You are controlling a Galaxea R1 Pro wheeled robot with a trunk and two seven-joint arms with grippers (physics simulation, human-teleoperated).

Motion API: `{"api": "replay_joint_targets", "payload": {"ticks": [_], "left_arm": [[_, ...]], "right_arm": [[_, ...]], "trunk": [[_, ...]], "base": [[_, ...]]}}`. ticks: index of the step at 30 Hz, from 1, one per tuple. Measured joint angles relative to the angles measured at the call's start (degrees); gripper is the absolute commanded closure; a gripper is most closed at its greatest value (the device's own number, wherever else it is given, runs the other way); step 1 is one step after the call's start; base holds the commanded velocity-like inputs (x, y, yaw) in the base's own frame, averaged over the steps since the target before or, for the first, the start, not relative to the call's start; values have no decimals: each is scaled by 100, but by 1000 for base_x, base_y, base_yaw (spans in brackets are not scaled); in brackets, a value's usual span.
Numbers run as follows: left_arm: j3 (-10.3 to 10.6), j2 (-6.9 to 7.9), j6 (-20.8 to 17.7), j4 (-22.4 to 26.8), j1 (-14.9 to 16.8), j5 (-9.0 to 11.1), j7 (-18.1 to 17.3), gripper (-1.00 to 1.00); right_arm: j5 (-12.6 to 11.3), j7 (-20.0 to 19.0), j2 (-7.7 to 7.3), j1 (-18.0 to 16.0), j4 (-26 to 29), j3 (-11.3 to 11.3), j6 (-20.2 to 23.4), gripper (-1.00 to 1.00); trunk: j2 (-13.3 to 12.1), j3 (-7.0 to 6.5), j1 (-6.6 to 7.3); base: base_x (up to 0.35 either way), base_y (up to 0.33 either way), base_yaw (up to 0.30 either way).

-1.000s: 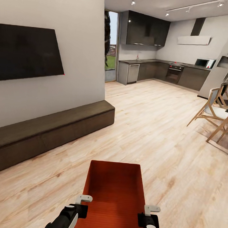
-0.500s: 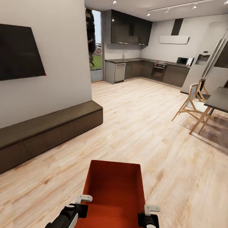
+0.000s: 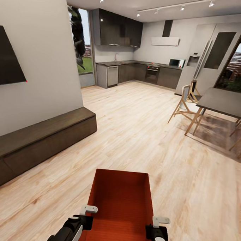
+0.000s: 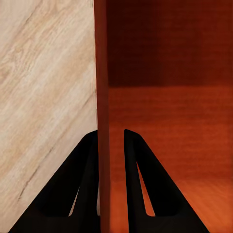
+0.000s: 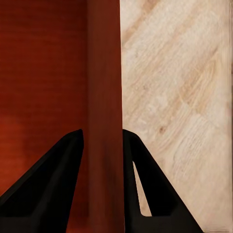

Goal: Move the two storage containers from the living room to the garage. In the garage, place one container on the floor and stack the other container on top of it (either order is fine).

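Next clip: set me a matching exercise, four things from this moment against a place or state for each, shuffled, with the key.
1. bin
2. left end effector
3. bench
4. table

A. along the wall on the view's left
B. held between both end effectors, empty
C. shut on the bin's wall
D. at the view's right, chairs around it

Pairs: 1-B, 2-C, 3-A, 4-D

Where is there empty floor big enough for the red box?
Bare wood floor runs between the dark bench and the dining table. It gets crowded by the table's chairs. The container is held by both grippers.
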State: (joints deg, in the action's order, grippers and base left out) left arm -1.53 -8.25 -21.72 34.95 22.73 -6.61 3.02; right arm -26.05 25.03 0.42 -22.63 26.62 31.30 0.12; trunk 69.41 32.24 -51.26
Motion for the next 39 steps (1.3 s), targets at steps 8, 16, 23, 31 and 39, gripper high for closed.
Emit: {"api": "replay_joint_targets", "payload": {"ticks": [8,16,23,31,39], "left_arm": [[0,1,-1,-6,0,-4,-1,100],[-2,1,0,-10,1,-4,-1,100],[0,1,0,-4,0,-5,-2,100],[7,7,3,-9,0,9,-3,100],[-1,7,2,18,0,-10,-19,100]], "right_arm": [[7,-1,5,0,-9,-10,0,100],[5,-1,6,0,-12,-8,0,100],[11,-1,6,0,-8,-15,0,100],[1,0,4,0,-8,2,-1,100],[9,2,1,1,17,-6,-2,100]], "trunk": [[0,0,0],[0,0,0],[0,0,0],[0,0,0],[0,0,0]], "base": [[0,0,-256],[0,0,-256],[0,0,-256],[0,0,-256],[0,0,-256]]}}
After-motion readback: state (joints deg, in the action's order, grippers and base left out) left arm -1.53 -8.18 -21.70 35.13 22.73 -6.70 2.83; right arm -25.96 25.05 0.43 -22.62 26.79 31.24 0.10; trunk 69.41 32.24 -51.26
